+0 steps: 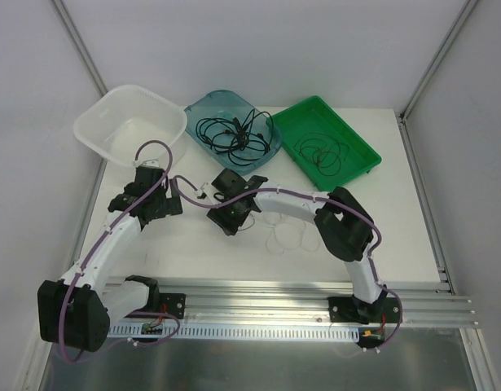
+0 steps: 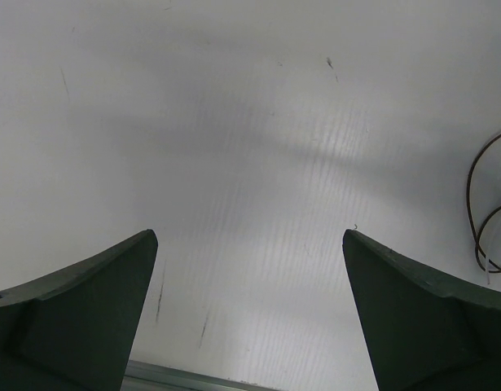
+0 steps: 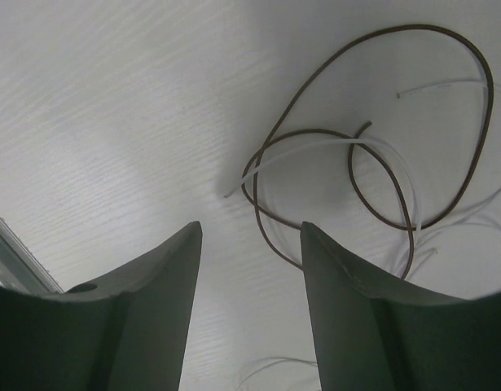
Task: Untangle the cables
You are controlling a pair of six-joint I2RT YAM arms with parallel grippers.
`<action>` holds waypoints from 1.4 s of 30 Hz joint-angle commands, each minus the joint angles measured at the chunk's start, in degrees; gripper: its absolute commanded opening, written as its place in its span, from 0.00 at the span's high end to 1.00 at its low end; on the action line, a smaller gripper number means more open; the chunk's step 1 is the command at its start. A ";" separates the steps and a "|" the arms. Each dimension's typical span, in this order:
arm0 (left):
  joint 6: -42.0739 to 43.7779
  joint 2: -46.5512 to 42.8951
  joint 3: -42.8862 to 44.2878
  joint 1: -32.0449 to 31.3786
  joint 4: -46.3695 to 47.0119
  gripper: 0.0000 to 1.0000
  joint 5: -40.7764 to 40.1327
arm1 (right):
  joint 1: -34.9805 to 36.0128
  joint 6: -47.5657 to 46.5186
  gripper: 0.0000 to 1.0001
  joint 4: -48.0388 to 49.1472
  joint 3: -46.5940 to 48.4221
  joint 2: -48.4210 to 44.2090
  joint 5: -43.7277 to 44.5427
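A tangle of black cables (image 1: 234, 134) lies in the teal tray (image 1: 208, 103). A few thin dark cables (image 1: 323, 155) lie in the green tray (image 1: 371, 160). On the table, a brown cable (image 3: 315, 130) loops over a thin white cable (image 3: 299, 151) just ahead of my right gripper (image 3: 250, 228), which stands open with nothing between its fingers. The brown loop runs close by its right fingertip. My right gripper (image 1: 232, 213) hangs low over the table's middle. My left gripper (image 1: 162, 204) (image 2: 250, 235) is wide open over bare table, and a bit of brown cable (image 2: 472, 204) shows at that view's right edge.
A white basin (image 1: 112, 122) stands at the back left. Pale cable loops (image 1: 287, 236) lie on the table under the right arm. A metal rail (image 1: 274, 293) runs along the near edge.
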 commanded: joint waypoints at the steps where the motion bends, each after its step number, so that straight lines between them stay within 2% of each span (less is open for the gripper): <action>1: -1.26 0.25 0.27 1.64 -0.17 0.01 0.90 | 0.24 -2.61 0.45 0.49 3.32 2.12 -1.29; 9: -1.26 0.25 0.35 3.14 -0.17 0.01 1.87 | 0.86 -3.75 0.50 0.06 2.97 5.03 1.69; 12: -1.35 0.16 0.35 3.40 -0.17 0.01 1.87 | 1.91 -4.54 0.60 -0.47 2.18 5.38 3.53; 16: -1.26 -0.28 0.35 3.49 -0.17 0.01 1.78 | 3.93 -5.42 0.64 -1.61 1.21 5.91 6.09; 20: -1.35 -0.46 0.27 3.67 -0.17 0.01 1.69 | 5.78 -5.86 0.79 -2.50 -0.63 5.73 8.81; 21: -1.35 -0.54 0.27 3.75 -0.17 0.01 1.69 | 6.22 -5.60 0.88 -2.50 -1.16 5.04 8.90; 24: -1.26 -0.72 0.18 3.75 -0.09 0.01 1.78 | 6.31 -4.63 0.99 -2.23 -3.53 1.10 8.91; 29: -1.18 -1.25 0.18 3.75 -0.17 0.01 2.57 | 6.13 -4.02 0.99 -6.35 -3.28 -8.58 8.82; 38: -1.00 -1.51 0.35 3.75 -0.09 0.01 4.50 | 6.22 -2.61 0.99 -19.18 9.54 -26.25 5.84; 42: -0.74 -1.43 0.27 3.75 -0.09 0.01 5.55 | 5.96 -1.29 0.99 -20.17 14.39 -31.87 1.88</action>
